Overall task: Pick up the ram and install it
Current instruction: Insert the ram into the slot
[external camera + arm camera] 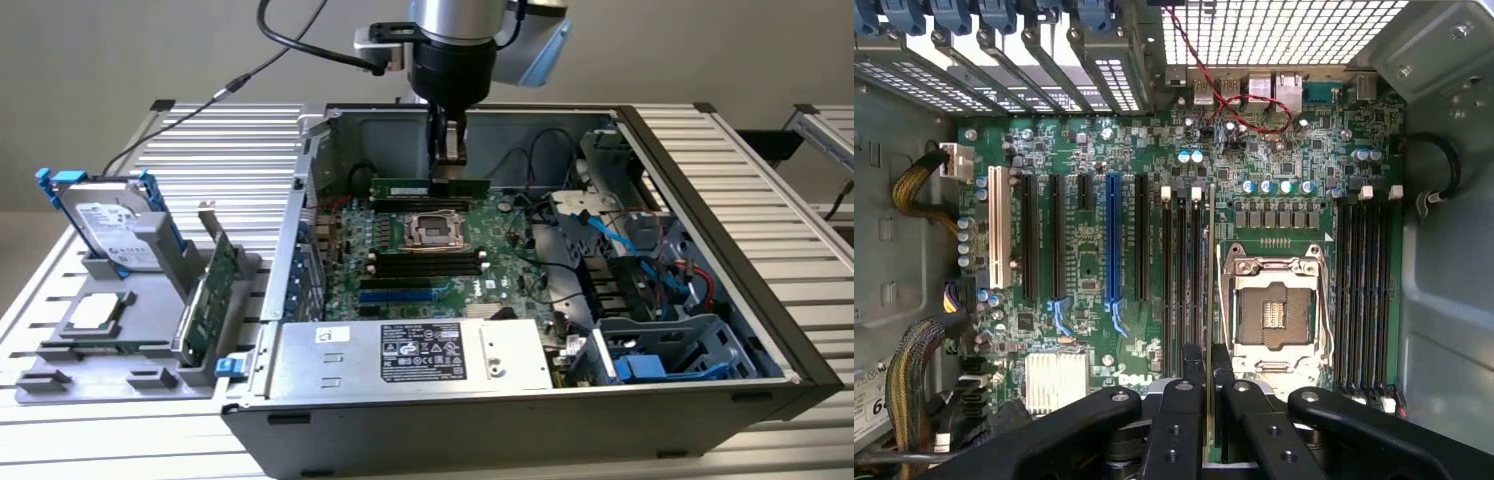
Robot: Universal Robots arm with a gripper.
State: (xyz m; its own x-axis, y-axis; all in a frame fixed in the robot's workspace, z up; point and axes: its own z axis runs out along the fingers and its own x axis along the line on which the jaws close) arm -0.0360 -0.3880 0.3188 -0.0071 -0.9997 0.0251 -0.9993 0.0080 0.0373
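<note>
A robotics lab or workshop: an opened computer case (747, 290) on a slatted aluminium bench (107, 445), parts (114, 225) racked in a grey fixture (80, 385), a cabled robot arm (461, 25) reaching in.

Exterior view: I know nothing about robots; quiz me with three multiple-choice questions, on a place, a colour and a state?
1. Where does the silver processor chip lie? A) in the central socket B) on the grey tray outside the case C) on the power supply
2. What colour frames the hard drive? A) blue B) red C) yellow
3. How is the gripper? A) open, empty B) shut on a cable C) shut on the ram
Answers: 1 B, it rests on the tray at the exterior view's left; 2 A, blue edges flank the drive; 3 C, it pinches the green stick over the motherboard.
</note>
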